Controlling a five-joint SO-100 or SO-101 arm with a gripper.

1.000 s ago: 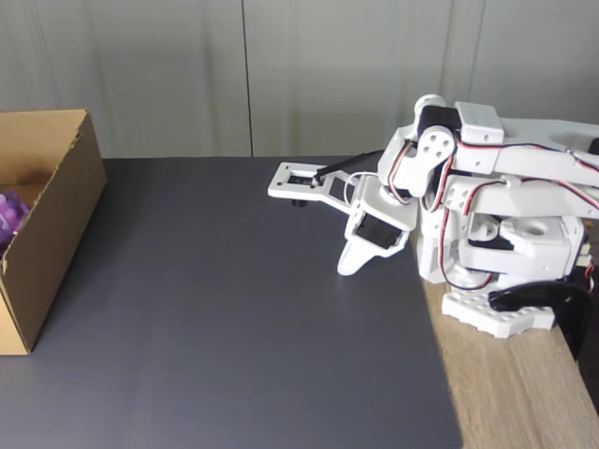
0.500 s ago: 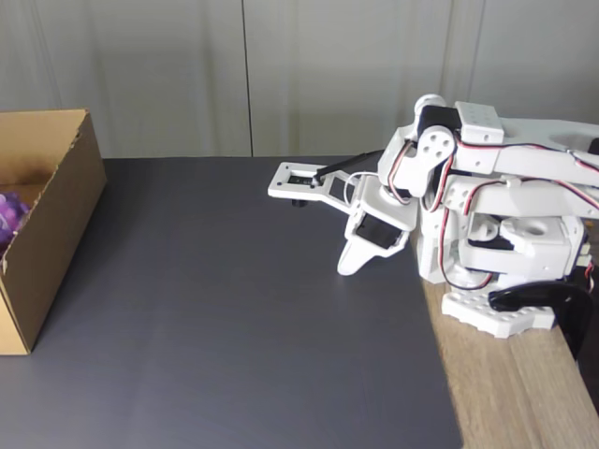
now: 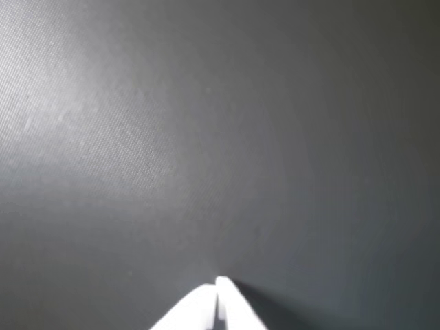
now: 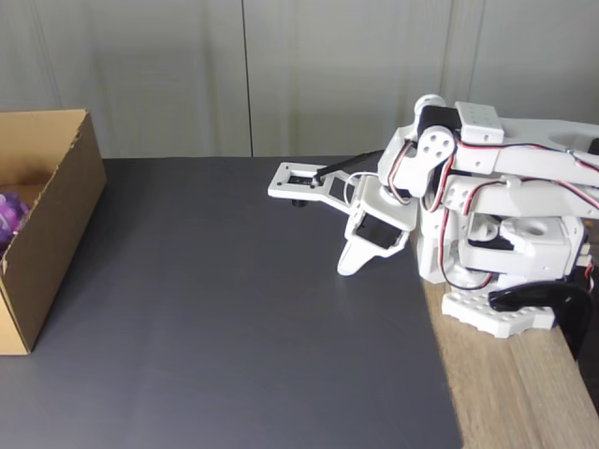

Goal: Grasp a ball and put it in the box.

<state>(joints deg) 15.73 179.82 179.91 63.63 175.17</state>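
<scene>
The ball (image 4: 10, 217), purple and knobbly, lies inside the brown cardboard box (image 4: 58, 215) at the left edge of the fixed view; only part of it shows past the frame edge. Far to the right, the white arm is folded back over its base, and my gripper (image 4: 346, 267) points nearly level out over the dark mat with its tip close to the surface. In the wrist view the two white fingertips of the gripper (image 3: 217, 283) meet with nothing between them. The gripper is shut and holds nothing.
A dark grey mat (image 4: 234, 309) covers most of the table. Bare wood (image 4: 505, 393) shows at the right, where the arm's base (image 4: 496, 313) is fixed. A grey wall stands behind the table.
</scene>
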